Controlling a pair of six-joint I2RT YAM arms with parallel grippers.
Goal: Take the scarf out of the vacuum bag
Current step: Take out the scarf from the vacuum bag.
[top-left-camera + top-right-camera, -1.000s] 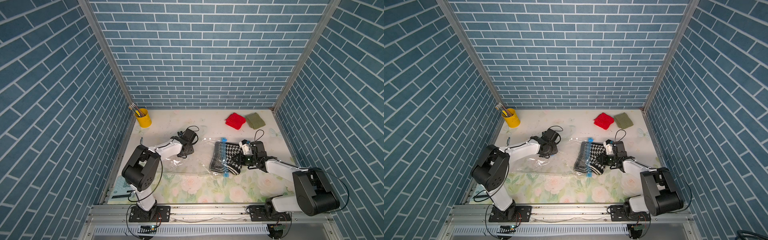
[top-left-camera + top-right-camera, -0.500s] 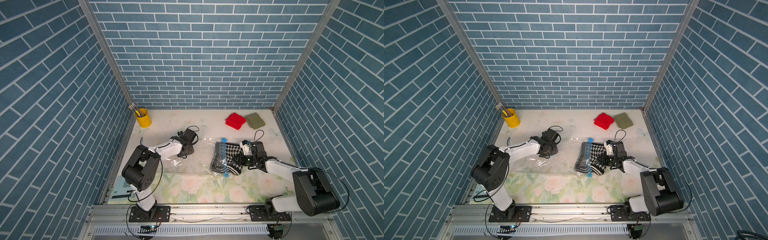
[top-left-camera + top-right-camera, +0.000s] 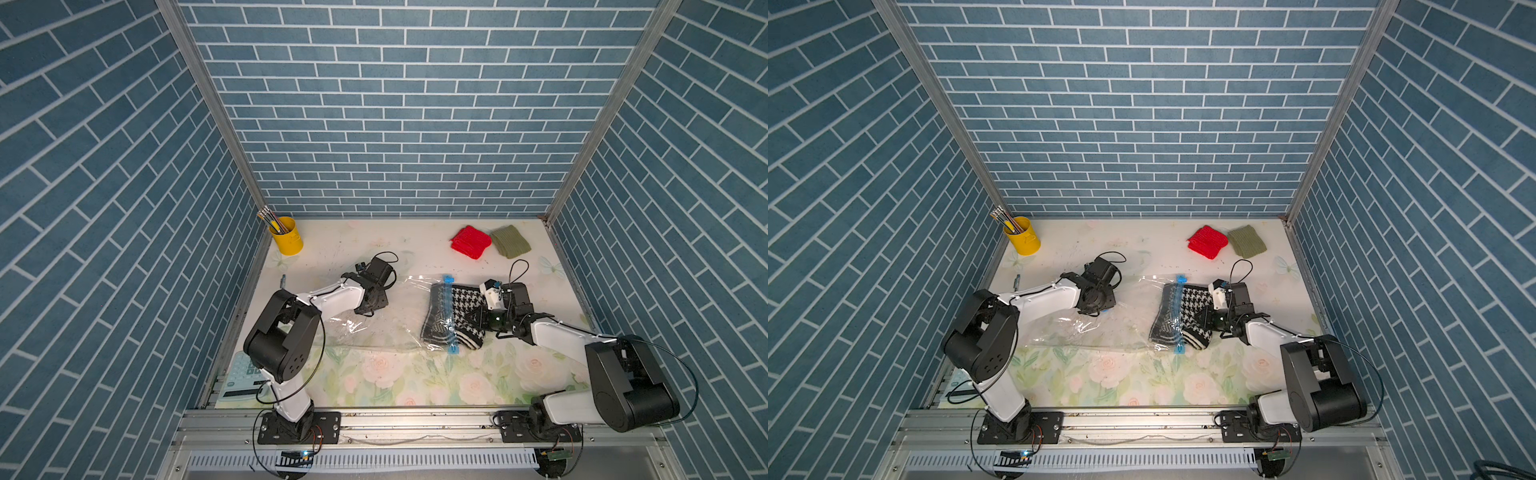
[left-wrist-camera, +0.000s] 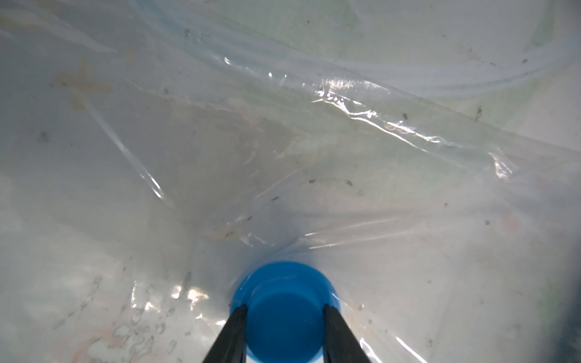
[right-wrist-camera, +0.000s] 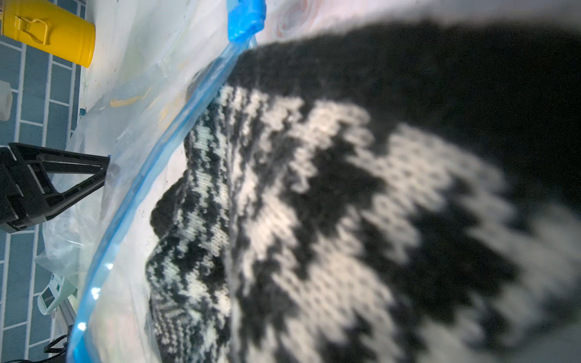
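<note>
Flowered table cover (image 3: pixel 415 374) fills the floor of the blue-brick booth, with both arms reaching in from the near rail. Across its middle lies the vacuum bag (image 3: pixel 386 328), clear and crinkled and flat on the cover, running from under the left arm to the right arm's end. The scarf (image 3: pixel 457 307) sits at the bag's right end, straddling the light-blue zip strip (image 3: pixel 448 316). Its striped part is under the plastic on the left of the strip, and its houndstooth part is out in the open on the right.

The right gripper (image 3: pixel 487 319) is at that free houndstooth edge, closed on the knit. In the right wrist view the scarf (image 5: pixel 314 220) crowds the lens and hides the fingers. The left gripper (image 4: pixel 285 309) is down near the bag's middle, and its two black fingers (image 4: pixel 234 330) are clamped on either side of the round blue valve cap (image 4: pixel 284 333).

A pale calculator (image 3: pixel 243 374) lies at the near left edge, partly behind the left arm. A yellow cup (image 3: pixel 286 237) holding pencils (image 3: pixel 270 218) stands in the far left corner. A red knit (image 3: pixel 471 242) and a green knit (image 3: pixel 510 240) lie touching, side by side, near the far right corner, well apart from the bag.
</note>
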